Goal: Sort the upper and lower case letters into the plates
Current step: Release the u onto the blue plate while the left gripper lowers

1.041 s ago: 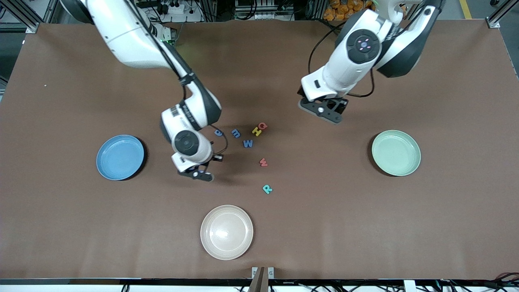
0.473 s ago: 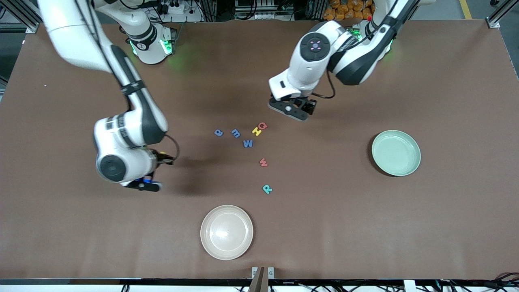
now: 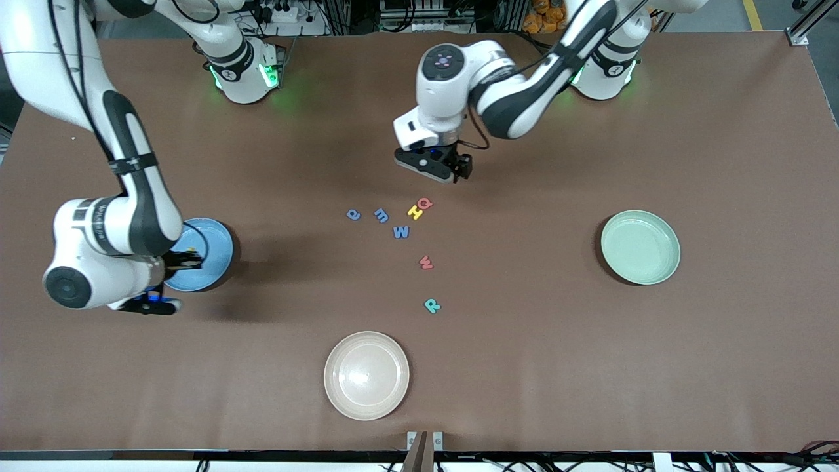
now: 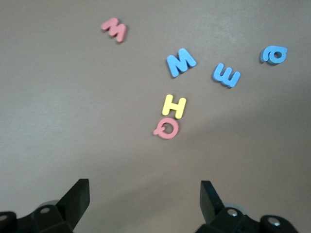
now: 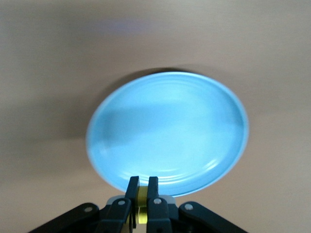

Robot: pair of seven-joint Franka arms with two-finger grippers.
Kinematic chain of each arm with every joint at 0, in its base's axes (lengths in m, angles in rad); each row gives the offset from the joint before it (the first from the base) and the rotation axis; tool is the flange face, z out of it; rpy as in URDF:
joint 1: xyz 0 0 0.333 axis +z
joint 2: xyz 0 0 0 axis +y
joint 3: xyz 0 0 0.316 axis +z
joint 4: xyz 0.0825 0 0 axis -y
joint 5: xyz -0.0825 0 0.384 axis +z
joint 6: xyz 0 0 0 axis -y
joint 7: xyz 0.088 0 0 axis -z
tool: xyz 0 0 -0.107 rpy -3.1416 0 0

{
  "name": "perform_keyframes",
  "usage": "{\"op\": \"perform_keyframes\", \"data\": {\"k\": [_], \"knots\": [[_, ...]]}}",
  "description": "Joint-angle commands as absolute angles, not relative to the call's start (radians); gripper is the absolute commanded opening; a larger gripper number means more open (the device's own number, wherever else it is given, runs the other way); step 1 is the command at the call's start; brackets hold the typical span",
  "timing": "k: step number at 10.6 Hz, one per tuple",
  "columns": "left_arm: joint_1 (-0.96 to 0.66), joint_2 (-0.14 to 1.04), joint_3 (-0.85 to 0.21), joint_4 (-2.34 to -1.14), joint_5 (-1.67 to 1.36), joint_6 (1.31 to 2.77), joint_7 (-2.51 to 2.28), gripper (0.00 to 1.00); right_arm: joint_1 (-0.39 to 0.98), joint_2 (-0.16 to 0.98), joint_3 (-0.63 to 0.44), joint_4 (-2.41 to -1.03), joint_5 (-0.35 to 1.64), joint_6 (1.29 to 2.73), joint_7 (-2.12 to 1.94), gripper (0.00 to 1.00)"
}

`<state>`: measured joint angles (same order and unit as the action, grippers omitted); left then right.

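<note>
Your right gripper [image 5: 142, 206] hung at the blue plate's [image 5: 167, 131] rim, fingers pinched on a small yellow piece [image 5: 142, 212], while your left gripper [image 4: 145, 194] gaped empty above the letters.

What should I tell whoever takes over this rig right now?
Right gripper: shut on a small yellow piece, at the blue plate's rim.
Left gripper: open, empty, over the table above the pink Q and yellow H.
Done: neither the blue plate nor the green plate holds a letter.
Left: drop the yellow piece, then sort seven loose letters mid-table.
</note>
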<state>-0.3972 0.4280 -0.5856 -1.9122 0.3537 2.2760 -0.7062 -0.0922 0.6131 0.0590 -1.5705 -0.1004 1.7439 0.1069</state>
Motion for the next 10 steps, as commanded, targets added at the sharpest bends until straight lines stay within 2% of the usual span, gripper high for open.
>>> {"op": "perform_keyframes", "data": {"k": [1,2,3,4,5,6,10], "knots": [[-0.4,0.528,-0.581,-1.83,0.443,2.278,-0.739,1.0,-0.107,0.626,0.077,-1.583,-0.129,1.759,0.095,0.07],[-0.403,0.544,-0.58,-1.816,0.446,2.278,-0.73,1.0,-0.107,0.627,0.077,-1.585,-0.129,1.763,0.095,0.14],[-0.403,0.566,-0.58,-1.812,0.483,2.293,-0.724,1.0,-0.107,0.627,0.078,-1.585,-0.127,1.763,0.092,0.32],[-0.402,0.598,-0.578,-1.793,0.545,2.312,-0.727,1.0,-0.107,0.629,0.078,-1.585,-0.126,1.764,0.087,0.72],[-0.405,0.633,-0.578,-1.752,0.572,2.313,-0.736,1.0,-0.106,0.629,0.078,-1.585,-0.124,1.764,0.087,0.88],[-0.423,0.65,-0.577,-1.746,0.596,2.313,-0.73,1.0,-0.106,0.629,0.078,-1.585,-0.123,1.763,0.087,0.9],[-0.443,0.67,-0.578,-1.773,0.666,2.339,-0.742,1.0,-0.08,0.624,0.086,-1.577,-0.089,1.741,0.107,0.9]]}}
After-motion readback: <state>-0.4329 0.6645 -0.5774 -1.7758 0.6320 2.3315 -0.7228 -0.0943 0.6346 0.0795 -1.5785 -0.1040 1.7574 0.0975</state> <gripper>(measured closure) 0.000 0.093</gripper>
